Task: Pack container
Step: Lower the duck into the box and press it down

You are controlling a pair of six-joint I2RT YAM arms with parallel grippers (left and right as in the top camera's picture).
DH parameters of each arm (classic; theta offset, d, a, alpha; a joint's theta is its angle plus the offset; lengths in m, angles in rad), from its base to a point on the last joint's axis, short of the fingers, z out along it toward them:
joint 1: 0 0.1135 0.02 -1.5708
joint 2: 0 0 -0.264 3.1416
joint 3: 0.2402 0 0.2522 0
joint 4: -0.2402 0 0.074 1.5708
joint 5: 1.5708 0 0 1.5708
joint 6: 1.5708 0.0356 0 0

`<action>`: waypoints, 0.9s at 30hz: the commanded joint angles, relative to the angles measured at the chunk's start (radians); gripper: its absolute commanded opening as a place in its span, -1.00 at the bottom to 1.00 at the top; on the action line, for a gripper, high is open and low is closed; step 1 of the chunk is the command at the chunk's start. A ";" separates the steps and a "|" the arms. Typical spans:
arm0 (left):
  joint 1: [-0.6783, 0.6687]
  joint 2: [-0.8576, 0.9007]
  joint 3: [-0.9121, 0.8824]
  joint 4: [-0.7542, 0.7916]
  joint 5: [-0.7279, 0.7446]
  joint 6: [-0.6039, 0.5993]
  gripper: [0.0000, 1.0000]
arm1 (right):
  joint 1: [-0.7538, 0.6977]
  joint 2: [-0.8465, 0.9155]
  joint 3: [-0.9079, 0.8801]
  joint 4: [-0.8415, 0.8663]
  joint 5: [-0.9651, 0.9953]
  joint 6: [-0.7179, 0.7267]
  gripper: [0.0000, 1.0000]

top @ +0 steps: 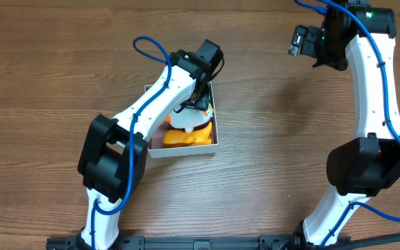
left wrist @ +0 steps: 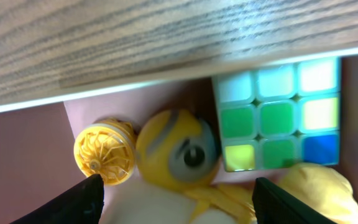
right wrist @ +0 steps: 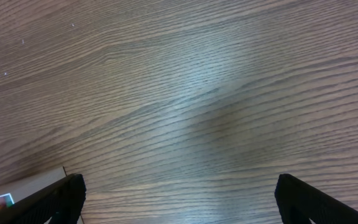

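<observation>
The container (top: 186,150), a shallow white-walled box with a pinkish inside (left wrist: 17,143), sits left of centre on the wood table. It holds a white and orange plush (top: 187,130), a yellow minion toy (left wrist: 176,149), a yellow wheel (left wrist: 104,152) and a colour cube (left wrist: 278,118). My left gripper (top: 198,104) hangs over the box's far half. It is open (left wrist: 179,208), with its fingers either side of the white plush (left wrist: 160,202) and nothing held. My right gripper (top: 298,43) is open (right wrist: 179,199) and empty over bare table at the far right.
A pale corner (right wrist: 30,186) with a colourful bit shows at the lower left of the right wrist view. A yellow soft shape (left wrist: 319,190) lies below the cube. My left arm covers much of the box from above.
</observation>
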 commanded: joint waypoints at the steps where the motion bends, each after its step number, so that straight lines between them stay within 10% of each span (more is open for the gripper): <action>1: 0.004 -0.004 0.071 -0.013 0.000 0.026 0.52 | -0.002 -0.005 0.025 0.003 -0.006 0.007 1.00; 16: 0.003 -0.005 0.099 -0.057 0.000 0.029 0.48 | -0.002 -0.005 0.025 0.003 -0.006 0.007 1.00; 27: 0.003 -0.004 0.315 -0.394 0.000 -0.005 0.40 | -0.002 -0.005 0.025 0.003 -0.006 0.007 1.00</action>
